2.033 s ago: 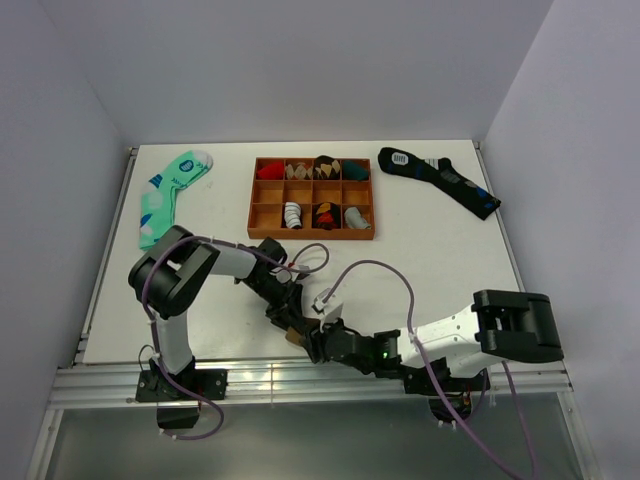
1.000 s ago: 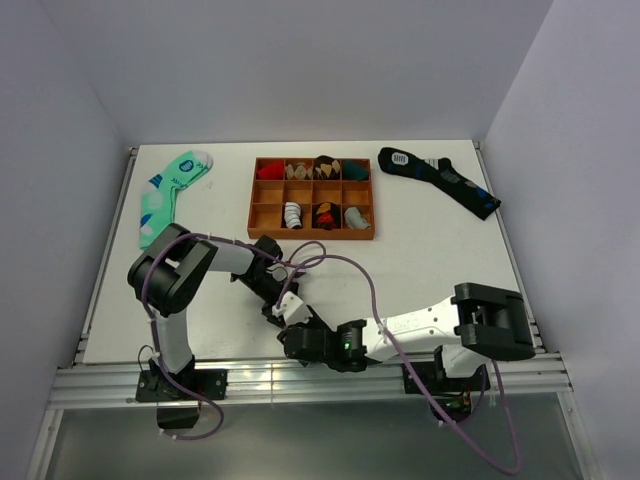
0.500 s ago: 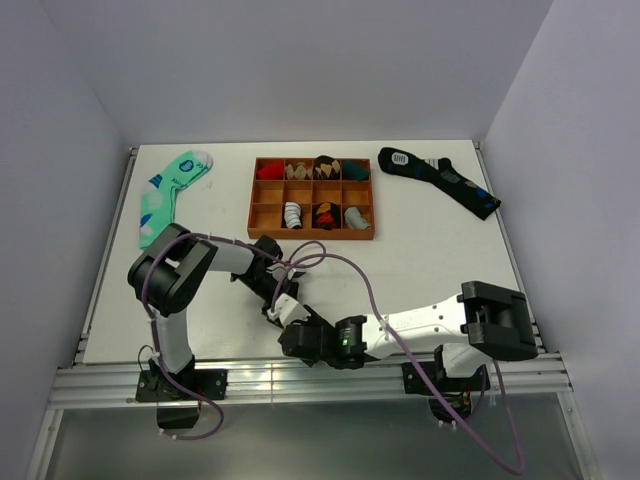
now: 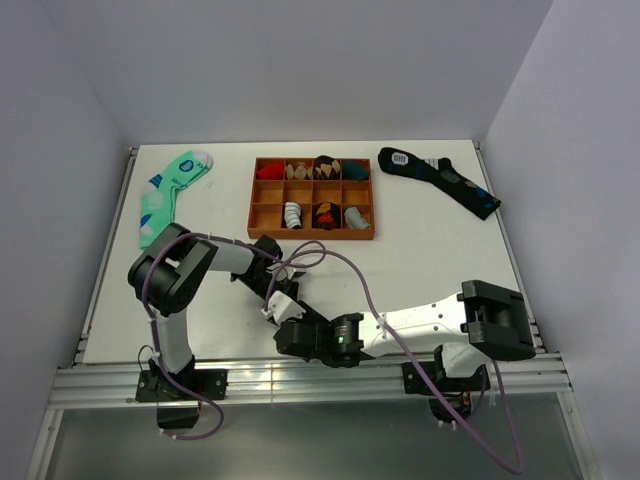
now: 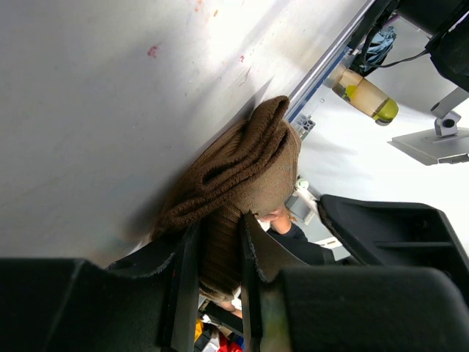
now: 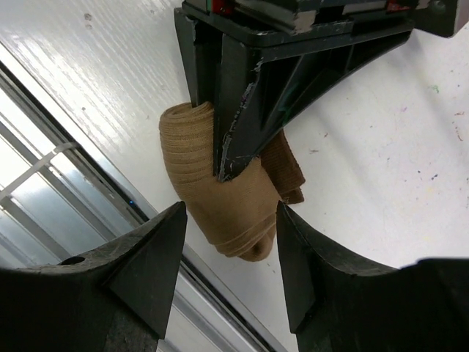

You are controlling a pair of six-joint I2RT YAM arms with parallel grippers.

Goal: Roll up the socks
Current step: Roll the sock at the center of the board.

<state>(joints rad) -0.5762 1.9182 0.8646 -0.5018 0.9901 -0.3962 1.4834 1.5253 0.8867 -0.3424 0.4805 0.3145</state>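
top view, change: the right arm has mostly just turned its wrist over the last two seconds. The right gripper (image 4: 288, 328) now sits just beside the left gripper (image 4: 270, 304), near-centre on the table (image 4: 430, 265). The left arm has barely moved.
top view, meaning: my read is that the right side is lining up to help tuck or take over the roll. The bundle is formed but the job isn't closed out.
top view, hidden: the brown socks (image 5: 245, 172) are under the two wrists and can't be seen here. Neither gripper's jaws are readable from above.
top view, rest: the tray (image 4: 250, 205) is far centre, the green sock (image 4: 165, 195) far left and the dark sock (image 4: 440, 180) far right, all well apart from the arms.
left wrist, grip: the left gripper is narrow and clamped on the brown socks, with fabric pinched between the fingers.
left wrist, socks: they are a folded wad lying on the table, right at the near edge by the rail (image 5: 322, 66).
left wrist, hidden: the fingers cover the lower part of the wad, so I can't tell whether it is one sock or two.
right wrist, gripper: the right gripper is wide, with a finger on either side of the roll, and holds nothing. I can't tell whether it touches the roll.
right wrist, socks: a tan roll with a loose darker flap on the right.
right wrist, hidden: the left fingers block the middle of the roll, so it's unclear whether the cuff is tucked.
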